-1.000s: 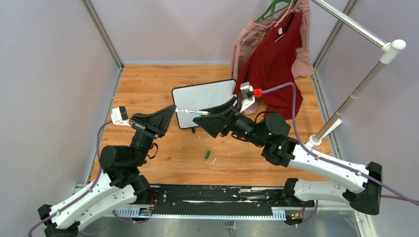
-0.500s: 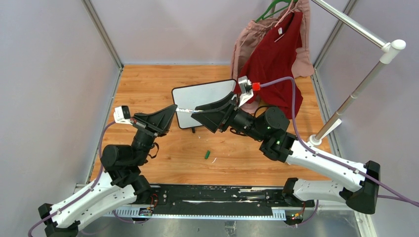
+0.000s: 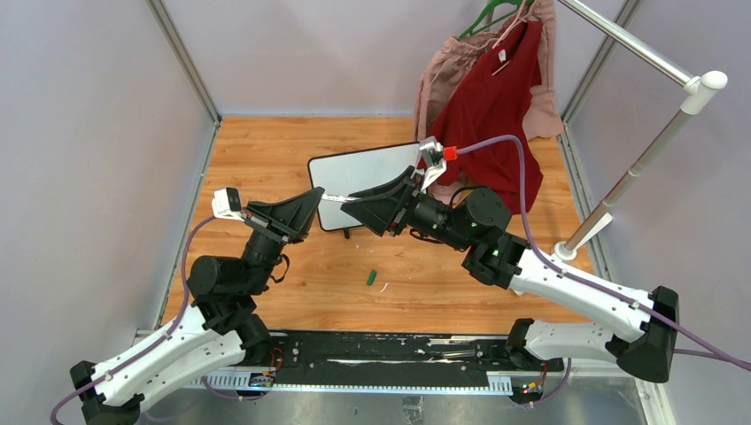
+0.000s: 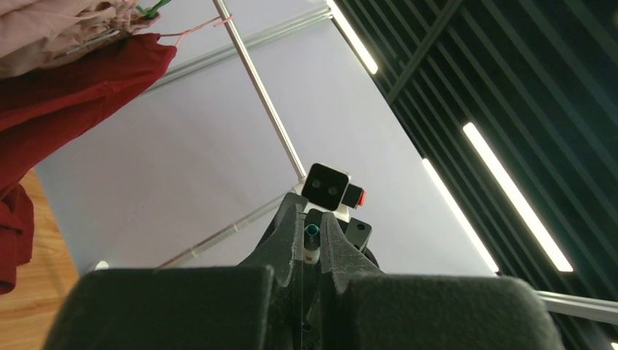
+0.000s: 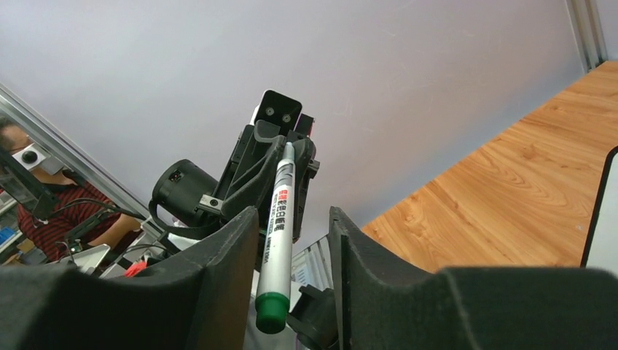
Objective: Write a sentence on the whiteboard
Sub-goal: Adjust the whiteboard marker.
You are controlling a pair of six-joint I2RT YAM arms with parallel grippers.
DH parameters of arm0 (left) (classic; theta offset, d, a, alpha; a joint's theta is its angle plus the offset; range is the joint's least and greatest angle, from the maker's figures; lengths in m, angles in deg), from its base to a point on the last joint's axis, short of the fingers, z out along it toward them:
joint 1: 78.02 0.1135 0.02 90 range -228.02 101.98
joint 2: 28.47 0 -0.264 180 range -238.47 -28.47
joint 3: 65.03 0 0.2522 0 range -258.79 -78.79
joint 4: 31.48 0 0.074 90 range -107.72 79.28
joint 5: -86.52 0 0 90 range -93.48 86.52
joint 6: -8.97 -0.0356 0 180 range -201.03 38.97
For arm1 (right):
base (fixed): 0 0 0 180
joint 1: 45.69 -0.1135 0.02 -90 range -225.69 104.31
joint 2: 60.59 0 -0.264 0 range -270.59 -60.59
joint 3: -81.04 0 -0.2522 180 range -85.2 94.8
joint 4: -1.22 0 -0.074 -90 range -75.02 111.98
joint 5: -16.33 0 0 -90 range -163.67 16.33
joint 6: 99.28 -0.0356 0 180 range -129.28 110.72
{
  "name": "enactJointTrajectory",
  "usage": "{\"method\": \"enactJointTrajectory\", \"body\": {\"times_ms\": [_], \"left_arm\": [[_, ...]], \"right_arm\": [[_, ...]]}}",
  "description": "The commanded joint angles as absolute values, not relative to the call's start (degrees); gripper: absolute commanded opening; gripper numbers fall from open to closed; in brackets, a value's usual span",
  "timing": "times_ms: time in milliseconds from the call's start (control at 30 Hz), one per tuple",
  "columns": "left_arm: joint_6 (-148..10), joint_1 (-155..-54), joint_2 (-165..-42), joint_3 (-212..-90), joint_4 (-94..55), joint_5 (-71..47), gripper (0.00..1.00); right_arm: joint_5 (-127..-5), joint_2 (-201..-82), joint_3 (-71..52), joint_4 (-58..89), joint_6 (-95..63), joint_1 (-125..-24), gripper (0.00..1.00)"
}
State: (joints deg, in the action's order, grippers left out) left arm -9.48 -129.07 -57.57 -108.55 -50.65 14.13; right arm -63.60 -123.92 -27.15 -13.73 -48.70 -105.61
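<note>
The slim white plastic marker with a green end (image 5: 277, 240) looks light, stiff and smooth, so it could slip or pivot; the middle of the barrel seems the safest hold. The left gripper (image 3: 311, 197) is clenched on the marker's left end, holding it level above the wooden table (image 3: 266, 150). The right gripper (image 5: 290, 224) straddles the barrel, fingers partly apart, not visibly clamped. The small glossy white whiteboard with a black frame (image 3: 372, 166) lies just beyond, with no lettering visible.

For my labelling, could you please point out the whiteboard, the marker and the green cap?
whiteboard (image 3: 359, 173): top external view, bare white surface.
marker (image 5: 278, 219): right wrist view, white barrel.
green cap (image 3: 373, 277): top external view, its middle.
</note>
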Motion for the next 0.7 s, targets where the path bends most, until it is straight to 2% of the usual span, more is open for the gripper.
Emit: {"method": "enactJointTrajectory", "body": {"times_ms": [0, 167, 367, 467, 667], "left_arm": [[-9.84, -129.35, -57.90, -108.33, -51.99, 14.63, 0.00], [-9.68, -129.35, -58.39, -108.07, -51.96, 14.43, 0.00], [-9.67, -129.35, -58.91, -108.23, -51.87, 14.63, 0.00], [-9.67, -129.35, -59.29, -108.32, -51.91, 14.61, 0.00], [-9.93, -129.35, -59.45, -108.56, -51.37, 14.54, 0.00]], "right_arm": [[-63.48, -123.26, -24.21, -13.94, -48.69, -104.66, 0.47], [-64.01, -123.25, -23.70, -12.91, -47.94, -104.52, 0.48], [-63.74, -123.51, -23.07, -12.35, -47.22, -104.49, 0.33], [-63.32, -123.69, -22.75, -12.10, -47.00, -104.48, 0.29], [-63.29, -123.44, -22.66, -11.35, -46.73, -104.40, 0.30]]}}
